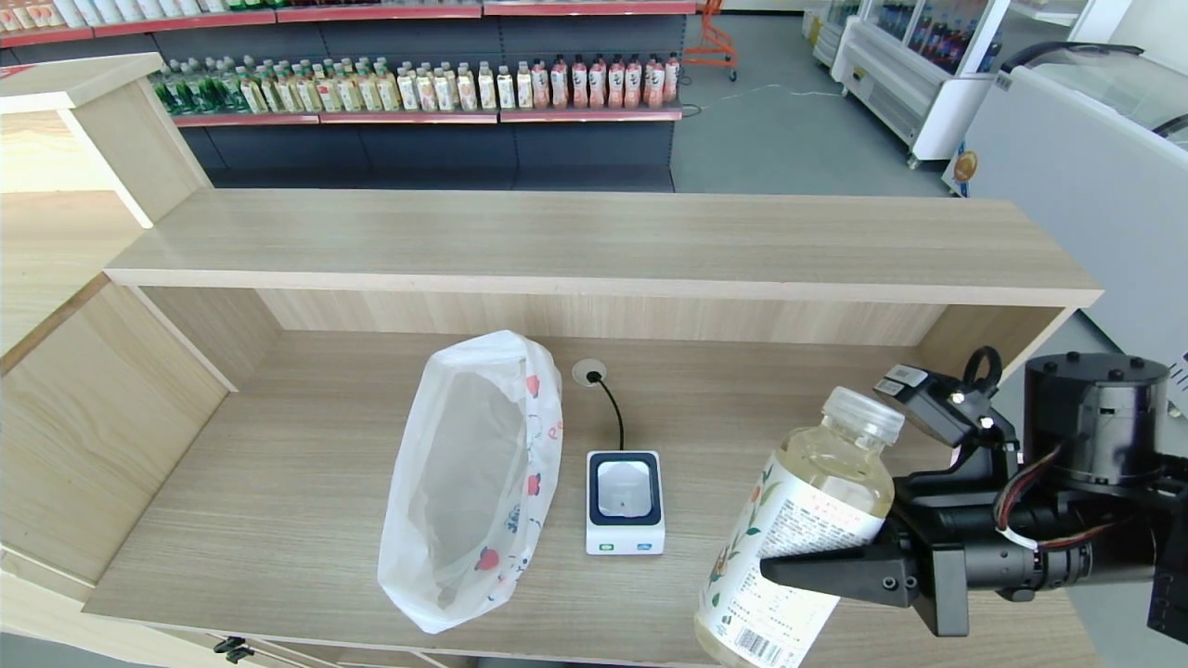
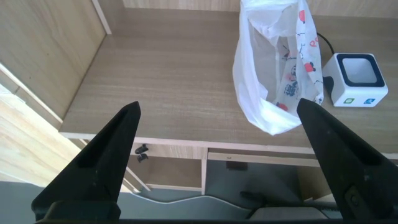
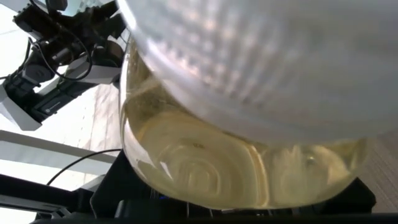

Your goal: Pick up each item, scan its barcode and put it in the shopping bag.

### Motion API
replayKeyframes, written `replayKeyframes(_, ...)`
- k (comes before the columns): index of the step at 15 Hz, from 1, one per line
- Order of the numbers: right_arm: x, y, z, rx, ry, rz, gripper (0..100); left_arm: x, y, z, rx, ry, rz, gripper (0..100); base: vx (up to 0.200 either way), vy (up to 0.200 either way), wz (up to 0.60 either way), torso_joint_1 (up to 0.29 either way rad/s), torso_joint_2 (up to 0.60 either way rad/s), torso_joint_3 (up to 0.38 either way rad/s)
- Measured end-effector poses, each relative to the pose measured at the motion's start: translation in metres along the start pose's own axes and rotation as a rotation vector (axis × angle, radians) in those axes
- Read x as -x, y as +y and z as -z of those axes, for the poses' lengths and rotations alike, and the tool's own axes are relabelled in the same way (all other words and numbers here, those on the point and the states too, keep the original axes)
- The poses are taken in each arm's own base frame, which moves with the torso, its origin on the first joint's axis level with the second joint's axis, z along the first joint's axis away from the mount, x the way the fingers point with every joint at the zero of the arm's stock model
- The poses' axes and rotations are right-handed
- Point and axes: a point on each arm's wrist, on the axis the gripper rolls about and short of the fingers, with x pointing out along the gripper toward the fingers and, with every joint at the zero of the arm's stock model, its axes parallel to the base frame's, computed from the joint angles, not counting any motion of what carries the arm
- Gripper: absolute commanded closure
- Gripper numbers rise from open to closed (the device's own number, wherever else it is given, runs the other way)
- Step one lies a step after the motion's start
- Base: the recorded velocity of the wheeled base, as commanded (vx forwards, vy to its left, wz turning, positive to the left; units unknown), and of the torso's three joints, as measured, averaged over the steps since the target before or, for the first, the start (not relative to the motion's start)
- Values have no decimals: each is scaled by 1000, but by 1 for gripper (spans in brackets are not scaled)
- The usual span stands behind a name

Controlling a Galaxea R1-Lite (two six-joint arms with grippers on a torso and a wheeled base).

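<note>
**Right arm.** My right pincer (image 1: 809,547) grasps the bottle (image 1: 821,482), a clear plastic one holding pale yellow liquid. It has a white ribbed cap (image 1: 863,413) and a white label with a leaf-and-flower print, and a barcode (image 1: 756,645) sits near its base. The bottle hangs tilted over the near right part of the desk (image 1: 278,482), cap toward 1 o'clock and base toward 7 o'clock. One black finger (image 1: 835,571) crosses the front of the label at mid-height; the other is hidden behind the bottle.

**Desk.** The bottle is at about 4 o'clock from the scanner (image 1: 625,501), apart from it. The shopping bag (image 1: 473,482) — translucent white with a red fruit print — sits just beside the scanner at its 9 o'clock, mouth open. The scanner's cable (image 1: 614,408) runs toward 12 o'clock.

**Left arm.** My left pincer (image 2: 217,109) is released — its fingers are spread wide above the desk's front edge.
</note>
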Motion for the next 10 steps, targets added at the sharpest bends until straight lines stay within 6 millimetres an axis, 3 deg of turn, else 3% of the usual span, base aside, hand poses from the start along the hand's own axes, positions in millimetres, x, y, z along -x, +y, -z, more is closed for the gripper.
replayKeyframes(10, 5, 8, -3, 22, -6, 1, 100, 0, 0, 0, 0, 0, 0, 0, 0, 0, 0, 0, 0, 0)
